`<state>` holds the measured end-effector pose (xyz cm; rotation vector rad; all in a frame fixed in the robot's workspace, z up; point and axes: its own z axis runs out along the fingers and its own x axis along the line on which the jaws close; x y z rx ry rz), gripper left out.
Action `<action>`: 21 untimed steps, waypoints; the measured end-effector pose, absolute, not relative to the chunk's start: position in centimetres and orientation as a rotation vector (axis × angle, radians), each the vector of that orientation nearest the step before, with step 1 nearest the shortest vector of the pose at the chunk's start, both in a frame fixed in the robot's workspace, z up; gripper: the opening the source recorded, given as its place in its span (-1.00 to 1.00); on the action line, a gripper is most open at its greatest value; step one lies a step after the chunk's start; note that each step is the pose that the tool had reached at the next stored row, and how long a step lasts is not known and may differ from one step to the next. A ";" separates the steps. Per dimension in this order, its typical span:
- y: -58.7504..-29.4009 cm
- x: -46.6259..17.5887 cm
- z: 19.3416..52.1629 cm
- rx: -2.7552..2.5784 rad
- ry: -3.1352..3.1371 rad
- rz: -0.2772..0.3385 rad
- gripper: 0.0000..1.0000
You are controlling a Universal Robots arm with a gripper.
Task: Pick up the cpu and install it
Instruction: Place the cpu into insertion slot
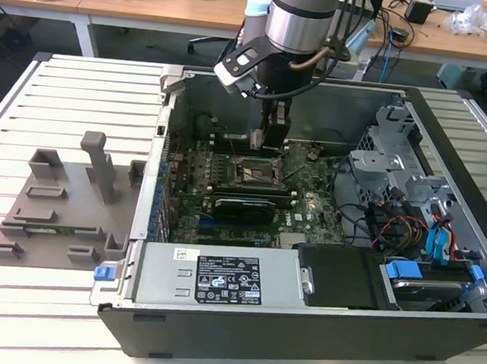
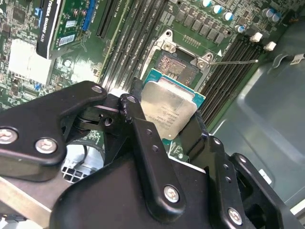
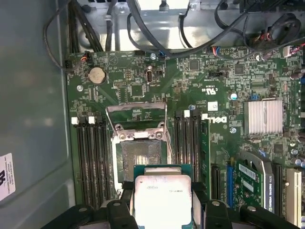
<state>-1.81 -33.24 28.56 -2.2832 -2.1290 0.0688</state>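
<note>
The cpu [image 3: 162, 195] is a small square chip with a pale silver top on a green edge, also clear in the second wrist view [image 2: 169, 107]. My gripper [image 3: 162, 202] is shut on it, one black finger on each side [image 2: 167, 117]. In the exterior view the gripper [image 1: 268, 143] hangs inside the open computer case, just above the motherboard socket [image 1: 257, 173]. The socket [image 3: 142, 157] lies bare with its metal load plate [image 3: 136, 117] swung up. The chip sits slightly above and beside the socket [image 2: 178, 67], partly overlapping its edge.
Memory slots [image 3: 93, 157] flank the socket on both sides. A black card [image 1: 243, 207] lies nearer the power supply [image 1: 219, 277]. A drive cage and cables [image 1: 404, 182] fill the case toward the exterior view's right. A grey fixture [image 1: 64, 206] sits outside the case.
</note>
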 end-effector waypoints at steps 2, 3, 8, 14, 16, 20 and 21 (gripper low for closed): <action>-33.2 -1.8 28.6 -2.297 -2.114 0.069 0.09; -33.2 -1.8 28.6 -2.304 -2.106 0.068 0.09; -33.2 -1.8 28.5 -2.347 -2.057 0.068 0.09; -33.2 -1.8 28.5 -2.406 -1.985 0.067 0.09; -33.2 -1.8 28.5 -2.418 -1.970 0.067 0.09; -33.2 -1.8 28.5 -2.434 -1.950 0.067 0.09; -33.2 -1.8 28.5 -2.424 -1.963 0.067 0.09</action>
